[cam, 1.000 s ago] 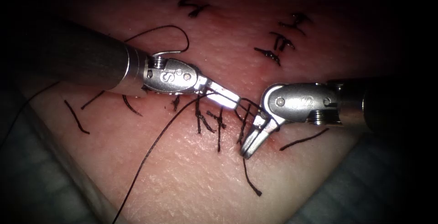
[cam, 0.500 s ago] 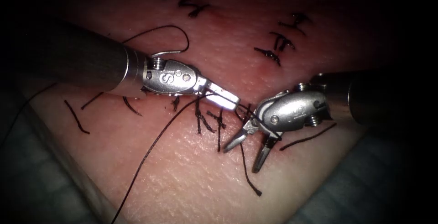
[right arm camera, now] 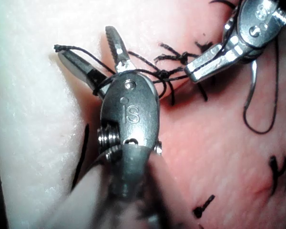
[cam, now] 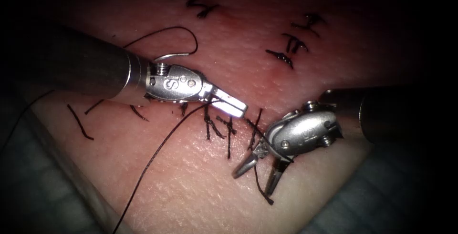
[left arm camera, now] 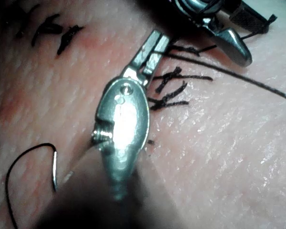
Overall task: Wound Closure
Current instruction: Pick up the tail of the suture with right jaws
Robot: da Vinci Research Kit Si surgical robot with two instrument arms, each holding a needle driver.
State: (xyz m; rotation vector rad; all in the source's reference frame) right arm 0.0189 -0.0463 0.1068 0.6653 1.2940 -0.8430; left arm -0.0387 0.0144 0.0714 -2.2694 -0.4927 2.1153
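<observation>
The left tool (cam: 238,107) lies across the stitched cut (cam: 219,124) with its jaws shut on the long thread (cam: 157,155), which runs off to the lower left. The right tool (cam: 256,174) is on the cut's right side with its jaws wide open, holding nothing. Thread is looped around its jaws (right arm camera: 133,71), and a short thread tail (cam: 261,188) lies between them. The curved needle (cam: 174,55) rests free on the tissue behind the left tool's wrist, not in the tissue.
Tied stitches with dark cut ends (cam: 210,129) cross the cut. Loose thread pieces lie on the left (cam: 78,122) and further stitches at the upper right (cam: 291,45). The tissue's pale edge (right arm camera: 28,119) drops off near the right tool.
The right tool has swung down and left and opened its jaws, with thread looped around them. The left tool has stayed shut on the thread, shifting slightly left.
</observation>
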